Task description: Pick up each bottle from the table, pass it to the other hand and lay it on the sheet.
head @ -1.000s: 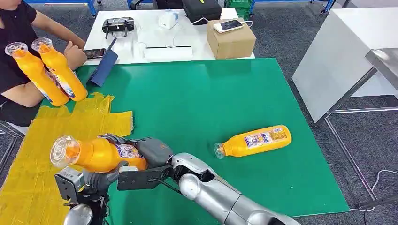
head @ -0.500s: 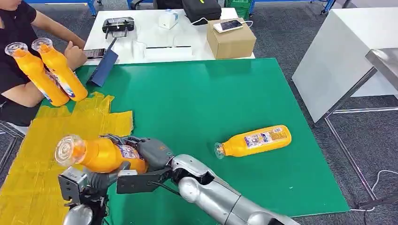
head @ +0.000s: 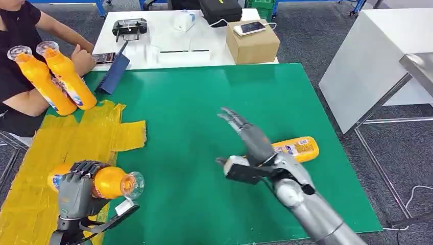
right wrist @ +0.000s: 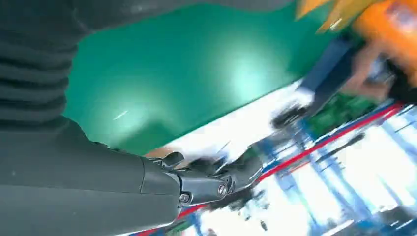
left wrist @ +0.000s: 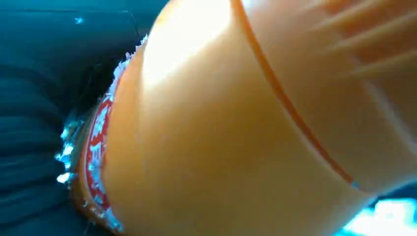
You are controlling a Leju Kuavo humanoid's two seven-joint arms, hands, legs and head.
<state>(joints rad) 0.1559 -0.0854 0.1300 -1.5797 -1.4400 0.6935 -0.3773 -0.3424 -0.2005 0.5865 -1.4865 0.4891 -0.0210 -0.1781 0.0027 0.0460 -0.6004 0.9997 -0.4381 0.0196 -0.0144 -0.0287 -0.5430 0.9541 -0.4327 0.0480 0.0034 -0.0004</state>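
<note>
A: Person at 10 o'clock of the head view, beside two standing orange bottles, caps up, at the far edge of the yellow sheet.

B: Noted. Left hand?

A: At 8 o'clock, fingers wrapped over an orange bottle lying sideways above the sheet, clear cap toward the green mat. Left wrist view blurred: orange bottle body, red-and-white label edge. Cannot tell whether the bottle touches the sheet.

B: Middle of the table?

A: Bare green mat. White table at 12 o'clock carries a cardboard box with a phone on top.

B: Right hand?

A: At 5 o'clock, fingers straight and spread, holding nothing, raised over the mat. Second task bottle lies on its side on the mat just behind it, partly hidden by the hand. Contact between them: none.
</note>
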